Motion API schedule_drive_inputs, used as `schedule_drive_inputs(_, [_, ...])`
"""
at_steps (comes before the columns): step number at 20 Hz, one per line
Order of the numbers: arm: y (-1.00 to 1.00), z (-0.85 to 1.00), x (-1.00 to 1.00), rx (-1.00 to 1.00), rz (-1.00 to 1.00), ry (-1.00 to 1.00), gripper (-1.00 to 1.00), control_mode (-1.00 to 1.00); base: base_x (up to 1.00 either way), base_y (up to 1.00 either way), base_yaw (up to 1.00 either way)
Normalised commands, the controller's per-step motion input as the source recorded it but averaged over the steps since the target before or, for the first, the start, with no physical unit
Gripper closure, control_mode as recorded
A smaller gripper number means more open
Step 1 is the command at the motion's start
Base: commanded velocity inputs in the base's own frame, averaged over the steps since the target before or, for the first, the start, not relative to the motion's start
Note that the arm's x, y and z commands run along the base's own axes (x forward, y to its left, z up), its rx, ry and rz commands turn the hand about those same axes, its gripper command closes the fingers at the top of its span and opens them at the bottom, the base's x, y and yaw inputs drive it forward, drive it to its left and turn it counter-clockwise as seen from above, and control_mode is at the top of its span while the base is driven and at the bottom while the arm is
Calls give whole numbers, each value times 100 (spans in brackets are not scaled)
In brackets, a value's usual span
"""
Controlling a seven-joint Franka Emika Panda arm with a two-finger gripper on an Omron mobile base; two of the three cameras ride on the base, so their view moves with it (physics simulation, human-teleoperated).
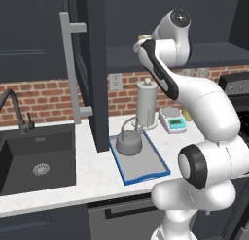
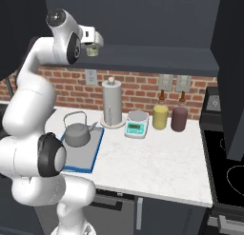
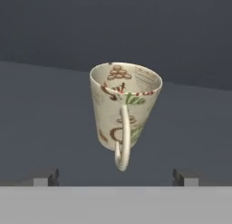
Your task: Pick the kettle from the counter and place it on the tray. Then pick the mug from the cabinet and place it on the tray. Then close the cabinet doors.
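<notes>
A tall grey cylinder with a knob top (image 2: 112, 102) is parked at the back edge of the counter, right up against the brick wall (image 2: 138, 89). A small white-teal kitchen scale (image 2: 136, 125) is set just beside it. Further along the back edge, a yellow cylinder (image 2: 160, 116) and a maroon cylinder (image 2: 179, 117) are lined up side by side, close together. A white outlet (image 1: 115, 81) is mounted on the brick. A black sink (image 1: 36, 159) with a black faucet (image 1: 13, 108) is sunk into the other end, and a black stovetop (image 2: 228, 170) is butted against the counter's far edge.
</notes>
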Motion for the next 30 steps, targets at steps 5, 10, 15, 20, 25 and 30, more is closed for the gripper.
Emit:
schedule_drive_inputs(5, [0,-7,34,-13,0,1,-100,-100,0,0,0])
schedule_drive_inputs(10, [0,0,25,-3,0,0,-100,-100,0,0,0])
schedule_drive_inputs(15, [0,-4,25,0,0,0,-100,-100,0,0,0])
schedule_drive_inputs(20, [-7,-4,3,0,0,0,-100,-100,0,0,0])
schedule_drive_inputs(25, [-2,-2,0,0,0,0,-100,-100,0,0,0])
schedule_drive_inputs(30, [0,-1,1,0,0,0,100,-100,0,0,0])
